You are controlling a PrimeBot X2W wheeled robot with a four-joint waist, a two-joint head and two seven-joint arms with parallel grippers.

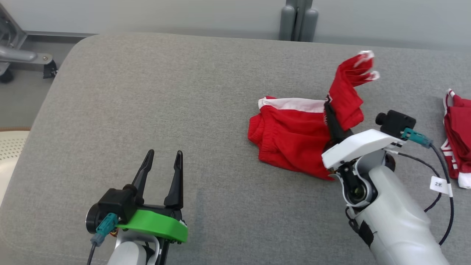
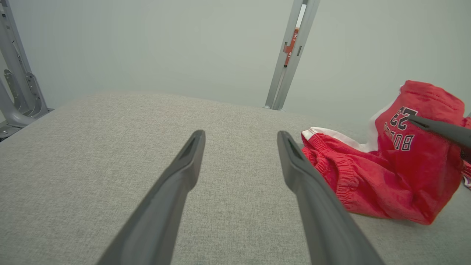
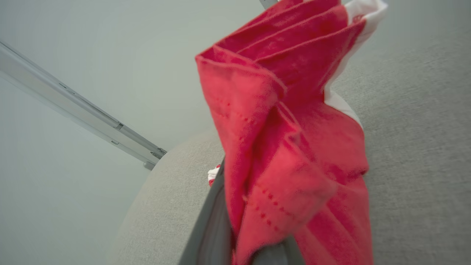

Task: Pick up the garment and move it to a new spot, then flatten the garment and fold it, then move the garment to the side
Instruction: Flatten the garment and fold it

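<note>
The garment (image 1: pixel 294 138) is a pair of red shorts with white trim, lying crumpled right of centre on the grey padded table (image 1: pixel 165 110). Its right part is lifted off the surface, pinched in my right gripper (image 1: pixel 328 105), which is shut on the cloth. The raised folds (image 3: pixel 279 121) hang over that gripper's fingers in the right wrist view. Black lettering shows on the lifted part of the garment (image 2: pixel 401 136) in the left wrist view. My left gripper (image 1: pixel 163 156) stands open over bare table at the lower left, well apart from the garment, nothing between its fingers (image 2: pixel 309 191).
A second red and white garment (image 1: pixel 458 136) lies at the table's right edge. Behind the table stand a grey post (image 1: pixel 298 20) and the wall. A metal frame (image 1: pixel 22 55) is past the table's far left corner. Cables (image 1: pixel 441 173) hang by my right wrist.
</note>
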